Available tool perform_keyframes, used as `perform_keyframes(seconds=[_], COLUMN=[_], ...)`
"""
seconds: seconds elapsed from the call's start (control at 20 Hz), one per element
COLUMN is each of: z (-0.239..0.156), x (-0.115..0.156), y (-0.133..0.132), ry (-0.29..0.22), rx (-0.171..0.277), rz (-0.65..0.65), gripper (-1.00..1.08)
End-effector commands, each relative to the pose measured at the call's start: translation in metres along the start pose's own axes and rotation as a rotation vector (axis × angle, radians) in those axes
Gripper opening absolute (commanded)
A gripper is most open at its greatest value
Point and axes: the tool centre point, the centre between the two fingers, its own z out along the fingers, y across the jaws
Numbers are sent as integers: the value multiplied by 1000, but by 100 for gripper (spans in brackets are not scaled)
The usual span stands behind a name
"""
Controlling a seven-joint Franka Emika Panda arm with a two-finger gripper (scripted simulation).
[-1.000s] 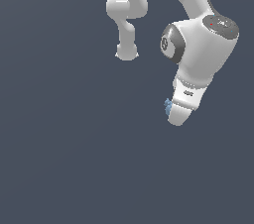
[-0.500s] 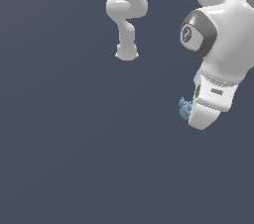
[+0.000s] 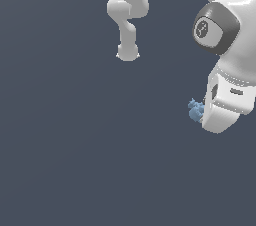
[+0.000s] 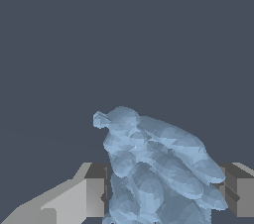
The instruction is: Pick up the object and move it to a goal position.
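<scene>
The object (image 3: 195, 110) is a small light-blue lumpy thing, peeking out beside the white hand at the exterior view's right. Most of it is hidden there behind the hand's housing. The wrist view shows the object (image 4: 156, 168) large and close, lodged between two grey fingers (image 4: 94, 193), one pressed on each side. My gripper (image 4: 162, 196) is shut on it. In the exterior view the gripper (image 3: 200, 115) hangs from the big white arm, and its fingertips cannot be made out.
The arm's white base column (image 3: 127, 30) stands at the back, toward the exterior view's left of the hand. Around everything is a plain dark grey-blue floor (image 3: 75, 160) with no other objects showing.
The hand has travelled toward the exterior view's right and slightly down, carrying the light-blue object with it. The wrist has also turned, so more of the object shows.
</scene>
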Motion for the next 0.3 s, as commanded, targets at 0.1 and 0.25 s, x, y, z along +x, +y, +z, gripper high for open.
perform_keyframes(seconds=[0.1,0.25], z=[-3,-3], x=[4,5], y=[1,2], ry=[0,0], rx=[0,0], rz=[0,0], gripper=[-100,-100])
